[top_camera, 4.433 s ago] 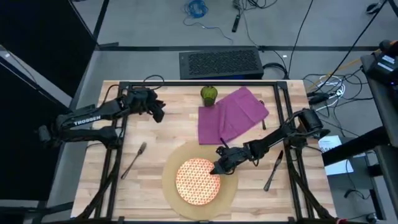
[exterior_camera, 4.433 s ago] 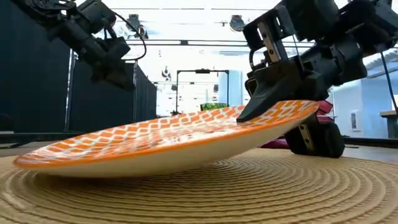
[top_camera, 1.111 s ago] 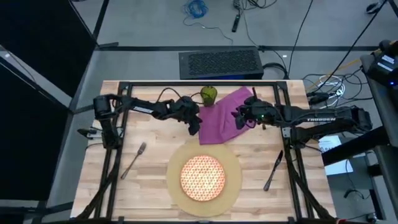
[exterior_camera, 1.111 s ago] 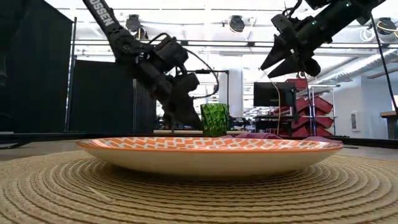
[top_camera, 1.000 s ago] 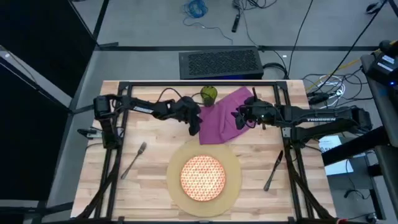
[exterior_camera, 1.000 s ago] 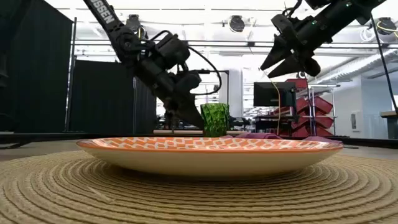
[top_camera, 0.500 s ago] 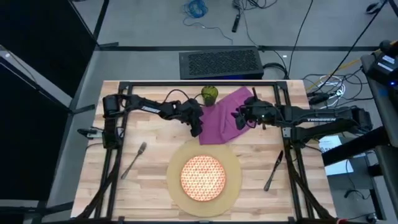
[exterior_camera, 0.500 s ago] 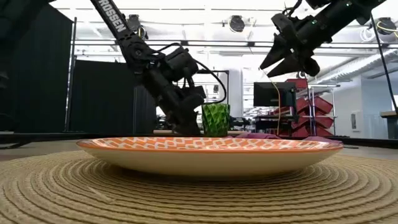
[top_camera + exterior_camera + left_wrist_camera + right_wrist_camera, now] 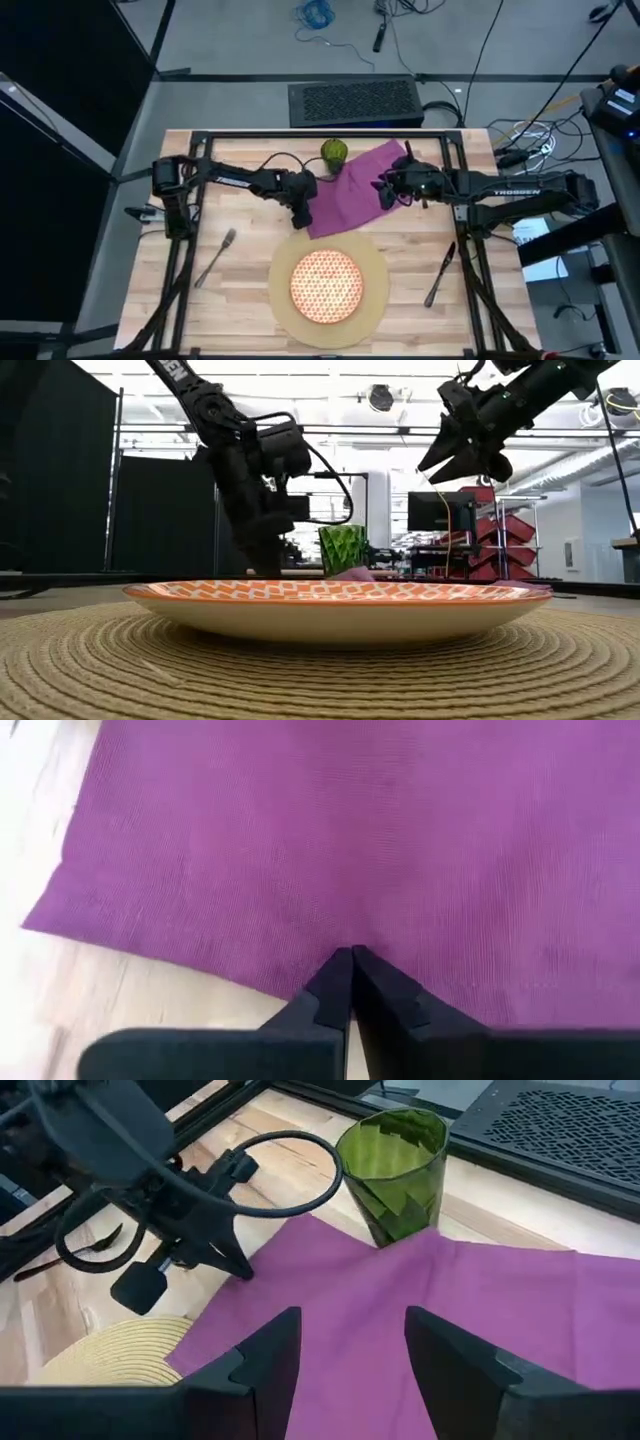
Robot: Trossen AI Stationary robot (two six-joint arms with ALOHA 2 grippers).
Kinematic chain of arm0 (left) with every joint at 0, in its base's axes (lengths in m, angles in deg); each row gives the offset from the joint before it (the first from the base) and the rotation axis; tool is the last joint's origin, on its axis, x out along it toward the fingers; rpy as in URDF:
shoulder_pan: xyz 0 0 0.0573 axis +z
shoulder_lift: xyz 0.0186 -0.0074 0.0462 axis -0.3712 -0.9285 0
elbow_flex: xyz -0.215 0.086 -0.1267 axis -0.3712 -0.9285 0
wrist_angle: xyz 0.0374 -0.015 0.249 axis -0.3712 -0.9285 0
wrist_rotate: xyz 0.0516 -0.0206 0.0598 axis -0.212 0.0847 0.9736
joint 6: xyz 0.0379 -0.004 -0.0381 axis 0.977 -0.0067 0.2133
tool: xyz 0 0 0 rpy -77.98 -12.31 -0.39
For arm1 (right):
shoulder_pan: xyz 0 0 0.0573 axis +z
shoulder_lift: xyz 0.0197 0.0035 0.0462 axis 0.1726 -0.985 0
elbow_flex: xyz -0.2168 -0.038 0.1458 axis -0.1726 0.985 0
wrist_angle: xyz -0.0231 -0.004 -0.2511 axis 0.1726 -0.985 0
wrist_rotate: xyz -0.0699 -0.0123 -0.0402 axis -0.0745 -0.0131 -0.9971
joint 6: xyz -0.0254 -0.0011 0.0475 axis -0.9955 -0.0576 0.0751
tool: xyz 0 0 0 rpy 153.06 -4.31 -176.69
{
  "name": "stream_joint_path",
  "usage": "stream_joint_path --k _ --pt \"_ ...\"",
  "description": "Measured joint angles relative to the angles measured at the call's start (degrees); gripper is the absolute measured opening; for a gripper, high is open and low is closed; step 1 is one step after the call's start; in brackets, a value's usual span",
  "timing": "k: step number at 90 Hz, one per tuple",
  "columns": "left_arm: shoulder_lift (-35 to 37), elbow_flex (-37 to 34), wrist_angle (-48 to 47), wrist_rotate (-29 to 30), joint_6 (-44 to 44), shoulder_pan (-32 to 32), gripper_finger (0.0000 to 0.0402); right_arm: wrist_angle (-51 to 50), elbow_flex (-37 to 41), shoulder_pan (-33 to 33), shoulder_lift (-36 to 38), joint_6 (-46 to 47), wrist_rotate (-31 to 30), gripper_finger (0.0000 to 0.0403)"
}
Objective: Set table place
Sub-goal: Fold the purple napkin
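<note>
Resting on the table (image 9: 240, 290), light wood with black rails:

- Mat (image 9: 372, 300): round, tan, woven, at the near middle of the table.
- Plate (image 9: 326, 283): orange-and-white patterned, lying flat and centred on the mat.
- Napkin (image 9: 362, 190): purple cloth, spread flat at the far middle, its near-left corner just beside the mat's far edge; its far edge touches the foot of the cup.
- Cup (image 9: 335, 152): green, faceted, upright, at the far edge of the table just left of the napkin's far corner.
- Fork (image 9: 215, 256): metal, lying left of the mat, well apart from it.
- Knife (image 9: 439, 273): metal, lying right of the mat, near the right rail.
- Left gripper (image 9: 301, 217): low at the napkin's left edge, fingers pressed together and pinching the cloth's edge, as the left wrist view shows.
- Right gripper (image 9: 383, 190): raised above the napkin's right part, fingers (image 9: 262, 1360) spread apart, holding nothing.
</note>
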Motion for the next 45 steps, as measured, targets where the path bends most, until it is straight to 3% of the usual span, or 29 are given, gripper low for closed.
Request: stream_joint_path --k 11,45 --pt "2.12 -0.48 -6.05 1.97 0.04 -0.04 0.0 -0.05 0.0 0.02 0.0 -0.13 1.01 0.0166" --pt "13.25 -5.54 -6.49 7.65 -1.79 -0.37 0.0 -0.05 0.0 0.0 -0.01 -0.32 0.99 0.0166"
